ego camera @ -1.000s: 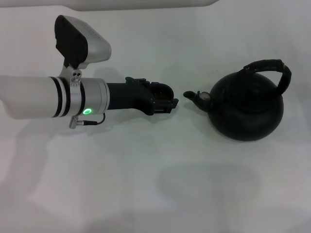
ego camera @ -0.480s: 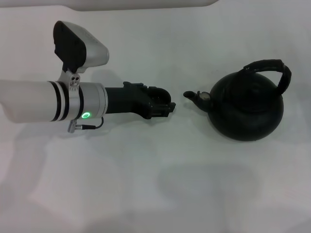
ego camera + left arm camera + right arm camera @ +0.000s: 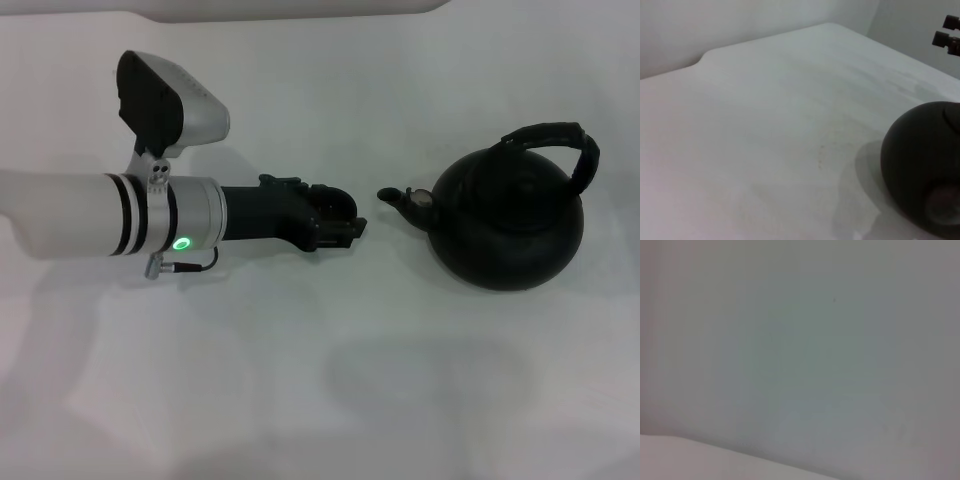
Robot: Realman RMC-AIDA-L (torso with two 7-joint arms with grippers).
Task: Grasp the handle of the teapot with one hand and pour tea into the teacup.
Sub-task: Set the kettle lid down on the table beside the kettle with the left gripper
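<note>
Teapot point(image 3: 506, 225) sits upright on table point(image 3: 300, 380), left pincer point(image 3: 345, 222) near its spout

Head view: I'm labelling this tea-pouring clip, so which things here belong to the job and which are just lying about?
Job:
teapot
handle
left gripper, near the spout

Lying about:
nothing but the table. No teacup or right gripper shows.

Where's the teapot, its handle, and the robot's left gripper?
teapot point(image 3: 510, 235), head view, middle of its round body.
handle point(image 3: 570, 135), head view, top of the arch.
left gripper point(image 3: 352, 222), head view, its tip.
</note>
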